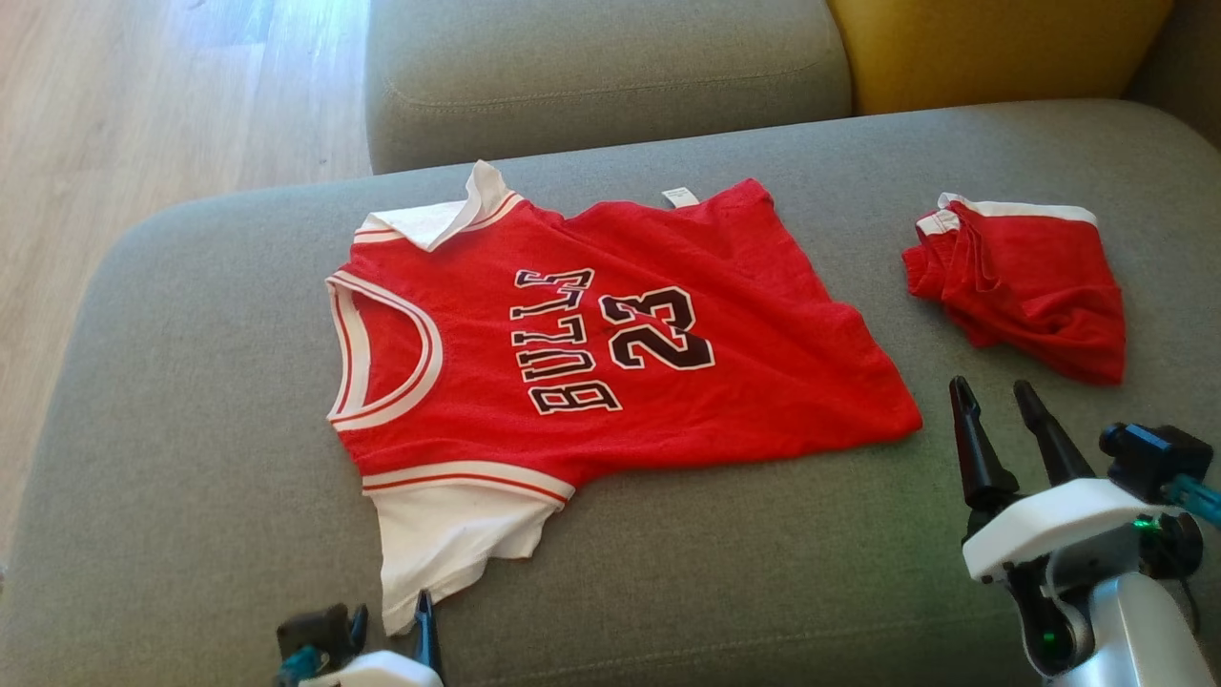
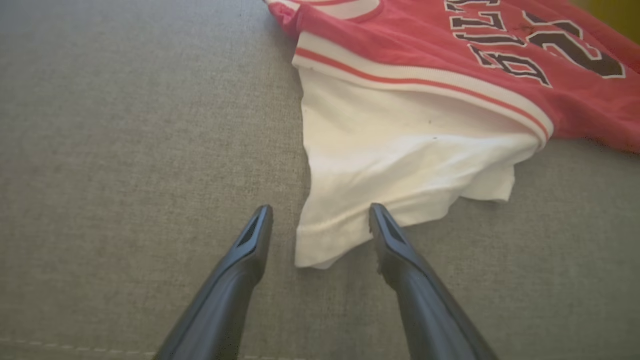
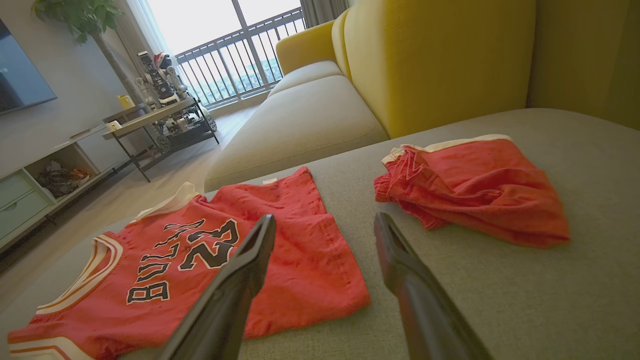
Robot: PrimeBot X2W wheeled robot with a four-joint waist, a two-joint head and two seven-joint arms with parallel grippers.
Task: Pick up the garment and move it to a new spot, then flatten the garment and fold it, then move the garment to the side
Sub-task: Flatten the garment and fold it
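Here's the red jersey (image 1: pixel 610 334), spread face up across the grey sofa seat (image 1: pixel 191 401), "BULLS 23" plain to read, its neck opening toward the seat's left end and its hem toward the right. One white sleeve (image 2: pixel 400 150) trails off the near edge of the shirt, toward the robot.

The left hand (image 2: pixel 320 210) is low at that sleeve, released, its two dark fingers spread wide with the sleeve's bottom corner lying between them. One finger crosses the cloth's edge in the wrist view, though I can't tell whether it touches.

Over on the other side, the right hand (image 1: pixel 990 386) is also released, fingers parted, hovering above bare seat just beside the hem's near corner and holding nothing.

Past it, a folded pair of red shorts (image 1: pixel 1025 286) with a white waistband sits on the same seat, well apart from the jersey. A yellow cushion (image 1: pixel 992 48) stands behind it.
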